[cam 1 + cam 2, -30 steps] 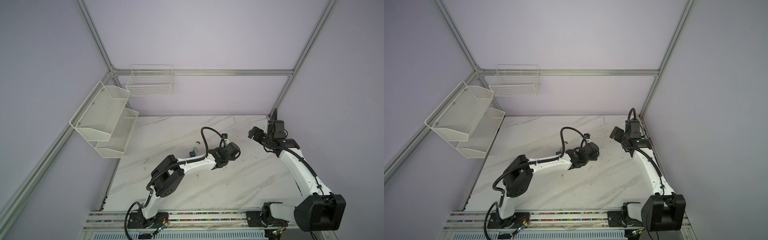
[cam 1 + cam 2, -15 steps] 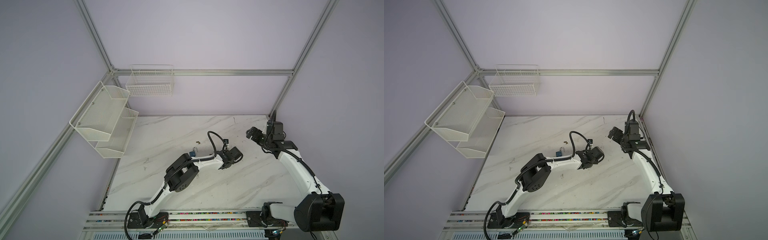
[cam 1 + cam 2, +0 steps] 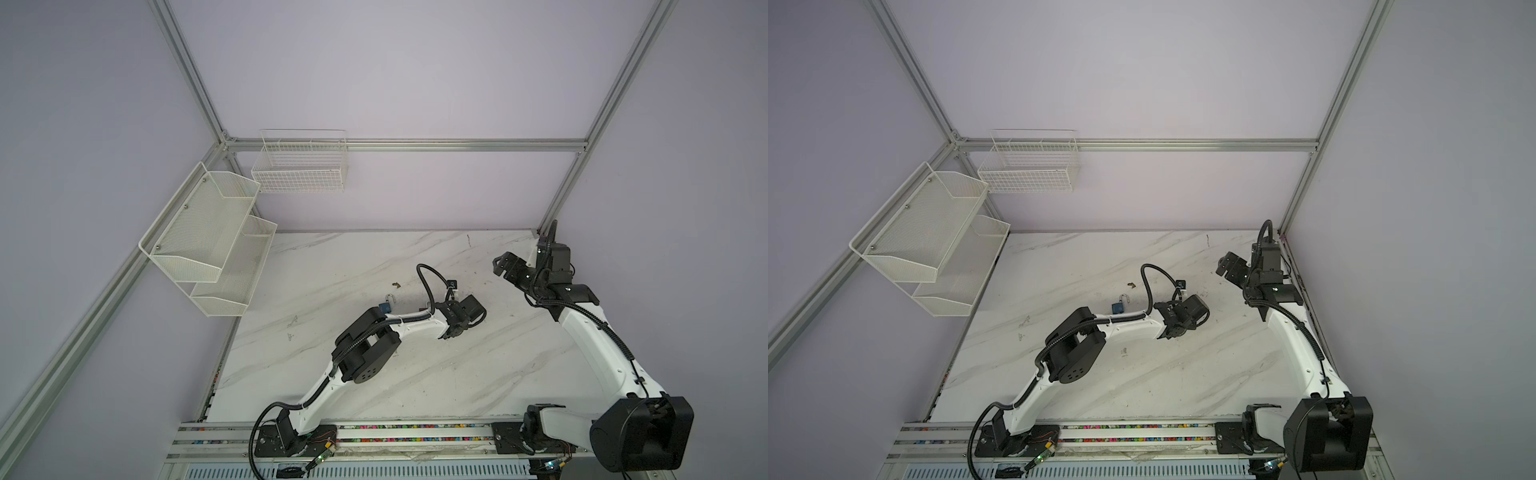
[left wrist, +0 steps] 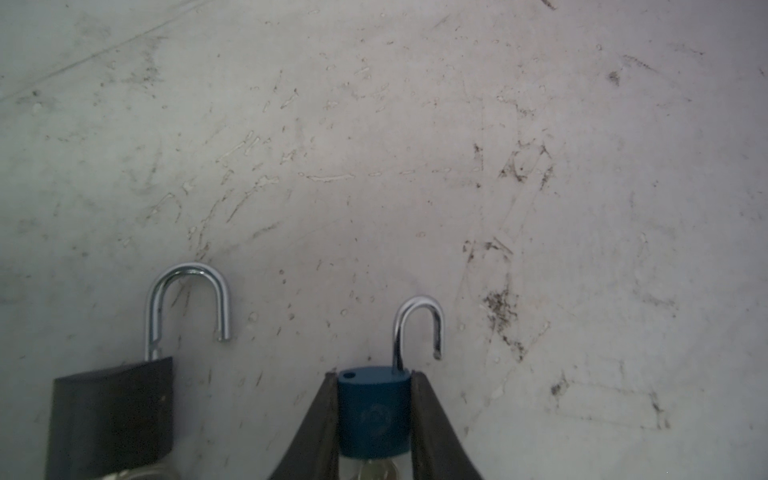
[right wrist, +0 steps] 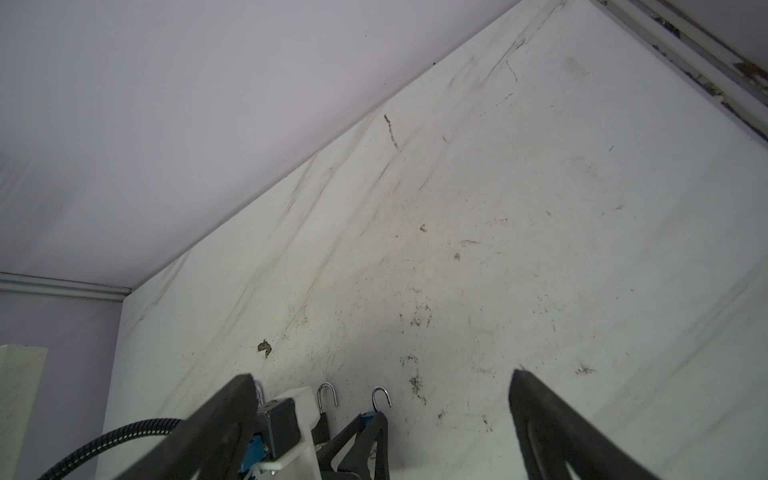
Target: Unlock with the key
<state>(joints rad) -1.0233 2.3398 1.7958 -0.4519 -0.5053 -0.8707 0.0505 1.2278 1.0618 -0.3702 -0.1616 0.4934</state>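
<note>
Padlock [image 4: 374, 411] — matt body (shiny metal shackle [image 4: 419, 300])

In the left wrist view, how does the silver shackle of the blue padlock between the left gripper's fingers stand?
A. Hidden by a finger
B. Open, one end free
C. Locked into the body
B: the silver shackle of the blue padlock joins the body at one leg only; its other end hangs free.

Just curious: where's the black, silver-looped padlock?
Left wrist view: the black padlock rests on the white marble table, beside the blue padlock held in the left hand.
</note>
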